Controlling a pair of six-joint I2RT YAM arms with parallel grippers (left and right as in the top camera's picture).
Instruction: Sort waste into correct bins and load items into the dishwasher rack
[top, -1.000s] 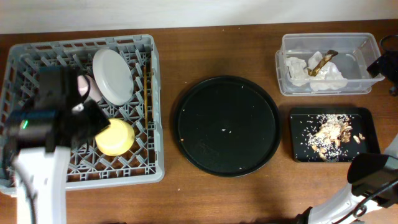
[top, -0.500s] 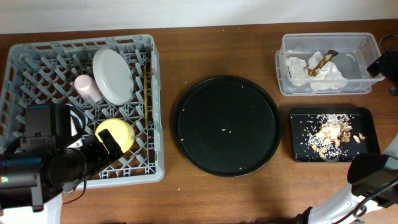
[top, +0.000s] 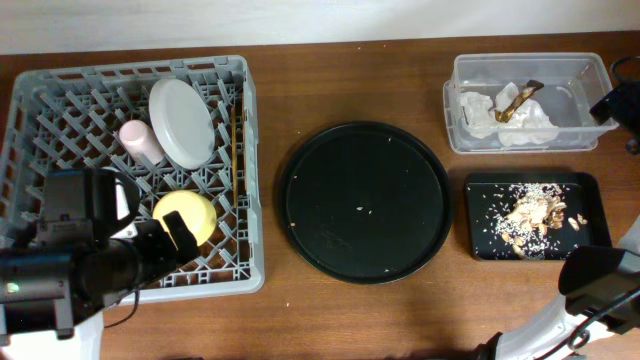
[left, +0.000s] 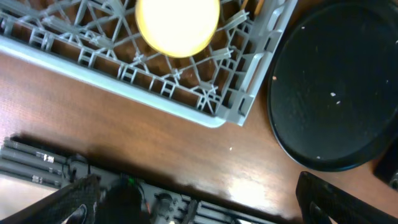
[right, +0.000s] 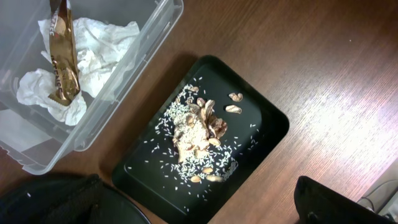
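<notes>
The grey dishwasher rack holds a grey-white plate, a pink cup, a yellow bowl and thin chopsticks along its right side. My left gripper hovers open and empty above the table by the rack's front corner, with the bowl ahead of it. The clear tub holds white tissue and a gold-brown wrapper. Food scraps lie in the shallow black tray. My right gripper is open and empty just short of that tray.
A large round black tray with a few crumbs lies mid-table between the rack and the bins. The left arm's body covers the rack's front left corner. The right arm sits at the table's front right edge.
The left arm has drawn back from over the rack to its front left corner, uncovering the pink cup, and its jaws have opened wide. The right arm has not moved.
</notes>
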